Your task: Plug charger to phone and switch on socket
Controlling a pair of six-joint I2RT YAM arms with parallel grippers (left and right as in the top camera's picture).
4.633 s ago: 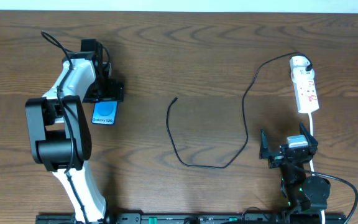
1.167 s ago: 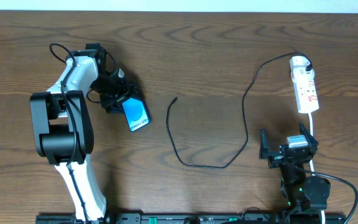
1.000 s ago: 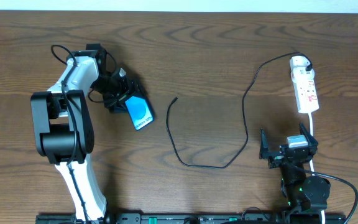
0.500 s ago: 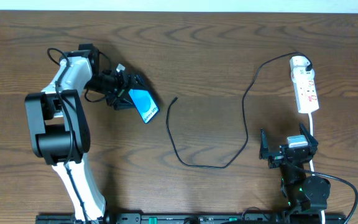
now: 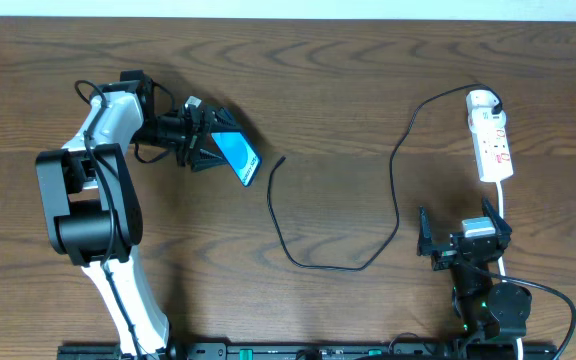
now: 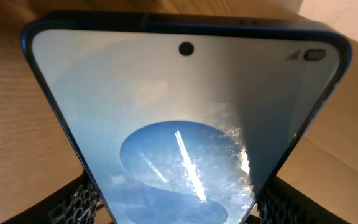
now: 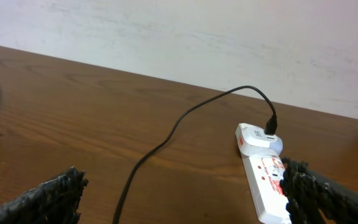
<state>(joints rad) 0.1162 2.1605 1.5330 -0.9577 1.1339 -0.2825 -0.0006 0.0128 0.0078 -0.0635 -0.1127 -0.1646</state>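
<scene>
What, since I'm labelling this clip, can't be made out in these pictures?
- Phone port: left wrist view, cropped by the bottom edge; overhead, too small.
- Socket switch: right wrist view, partly cut by the bottom edge; overhead, too small.
- Charger plug: overhead, too small; right wrist view, blurred at the left edge.

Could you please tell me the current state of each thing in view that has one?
phone: screen lit, gripped in the left hand, nothing plugged in.
left hand: shut on the phone.
charger: one end in the socket, free plug lying loose on the table.
socket: lying flat; switch position unreadable.
right hand: open, empty.
</scene>
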